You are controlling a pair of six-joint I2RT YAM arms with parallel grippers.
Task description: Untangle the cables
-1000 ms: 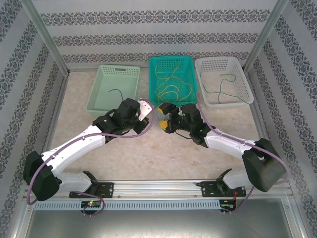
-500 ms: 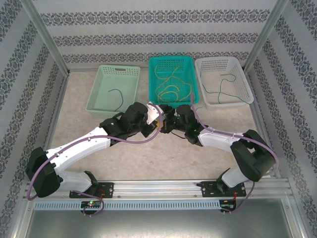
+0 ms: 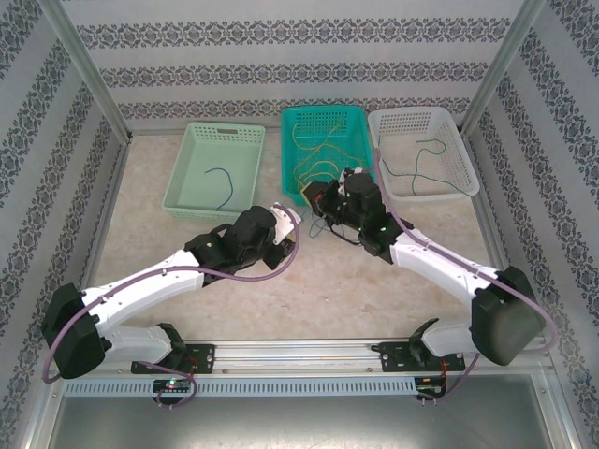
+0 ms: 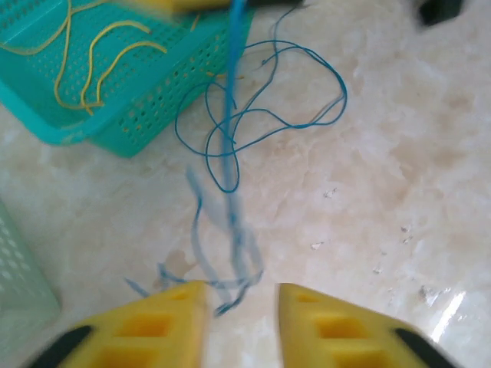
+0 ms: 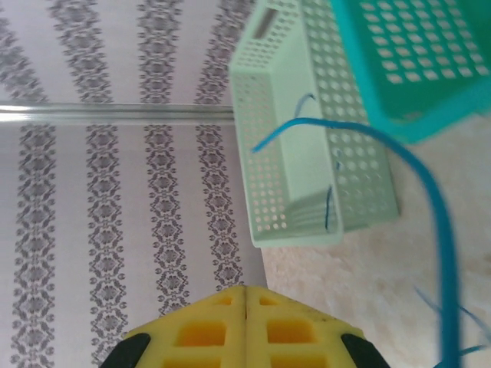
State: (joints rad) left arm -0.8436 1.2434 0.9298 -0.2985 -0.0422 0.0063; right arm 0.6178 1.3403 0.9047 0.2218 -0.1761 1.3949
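Teal basket (image 3: 323, 110) is recorded in the top view at the middle of the far edge of the table (image 3: 309, 281). A loose tangle of yellow cables (image 3: 318, 168) is held in it, and this part is judged unsorted. One short blue cable (image 3: 223, 180) is laid in the pale green basket (image 3: 225, 128) toward the far-left corner. A dark green cable (image 3: 423, 164) is laid in the white basket (image 3: 412, 114) toward the far-right corner. Both are taken as done. The right gripper (image 3: 316, 196) is placed at the teal basket's near rim, with a long blue cable (image 3: 323, 227) dangling from it onto the table. The left gripper (image 3: 285, 220) is seen just beside.

Left wrist view: the yellow fingers (image 4: 176, 314) are parted narrowly and nothing is pinched. The long blue cable (image 4: 232, 92), thin and limp, is looped in open coils on the glossy marbled surface. One strand is drawn upward.

Right wrist view: the right gripper's (image 5: 245, 295) fingers are pressed flat together. The pinch point is not seen, but a grip on the long blue cable (image 5: 360, 128) is inferred from the lifted strand. Its loops are judged unfreed.
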